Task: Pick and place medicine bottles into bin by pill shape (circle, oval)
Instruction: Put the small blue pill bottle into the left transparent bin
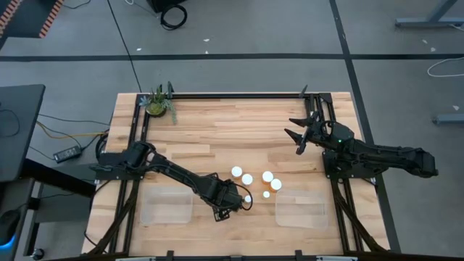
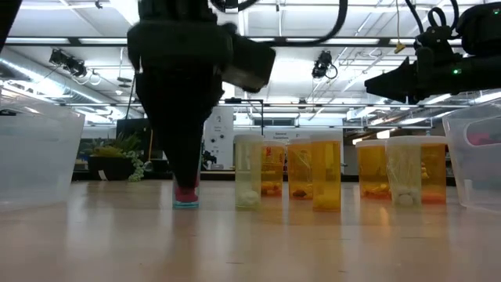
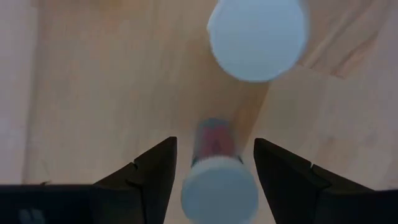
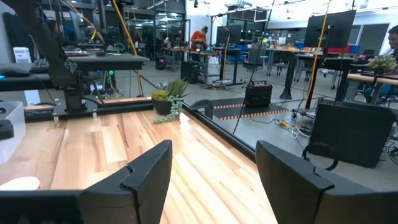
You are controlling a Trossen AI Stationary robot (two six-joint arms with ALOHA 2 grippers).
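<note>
Several white-capped medicine bottles (image 1: pixel 247 179) stand upright in a loose group at the table's middle; the low view shows their amber bodies (image 2: pixel 327 172). My left gripper (image 1: pixel 233 201) points down over a small bottle (image 3: pixel 217 190) with pink pills (image 2: pixel 186 196), which stands on the table at the near left of the group. Its fingers are open, one on each side of the bottle's body, with a gap showing at each side. A larger bottle's cap (image 3: pixel 258 37) lies just beyond. My right gripper (image 1: pixel 299 135) is open and empty, raised over the table's far right.
A clear bin (image 1: pixel 167 206) sits near the front edge on the left and another clear bin (image 1: pixel 301 210) on the right of the bottles. A small potted plant (image 1: pixel 159 101) stands at the far left corner. Bare wood lies between the bottles and the far edge.
</note>
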